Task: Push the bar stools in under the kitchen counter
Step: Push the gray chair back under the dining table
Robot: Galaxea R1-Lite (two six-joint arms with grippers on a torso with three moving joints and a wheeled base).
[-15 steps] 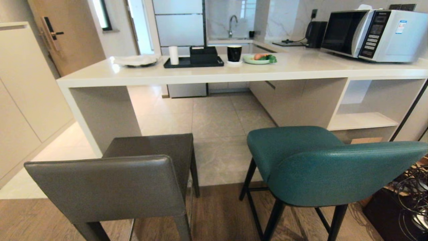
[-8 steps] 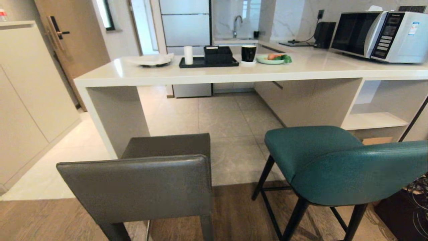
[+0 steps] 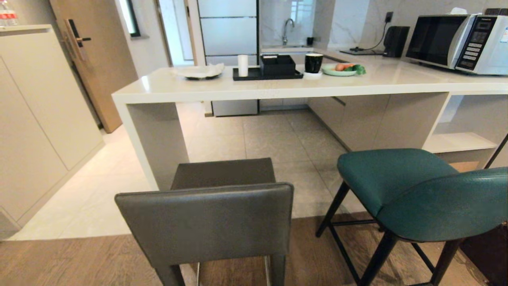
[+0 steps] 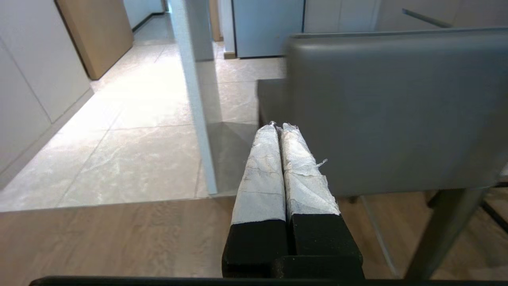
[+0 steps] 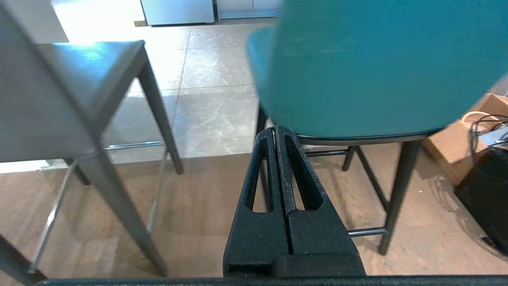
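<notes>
One long kitchen counter point(image 3: 278, 89) is spanning the room; before it the dark grey stool point(image 3: 214, 214) and teal stool point(image 3: 412, 190) are standing on wood floor, not tucked under. Left gripper point(image 4: 279, 126) and right gripper point(image 5: 275, 129) are pointing at their backrests, clenched, empty.

No text can be read anywhere; the microwave point(image 3: 460, 43) panel's markings are too small.

place: home kitchen | evidence: white counter point(image 3: 278, 89), microwave point(image 3: 456, 41), sink tap point(image 3: 286, 29), entry door point(image 3: 95, 59)
</notes>
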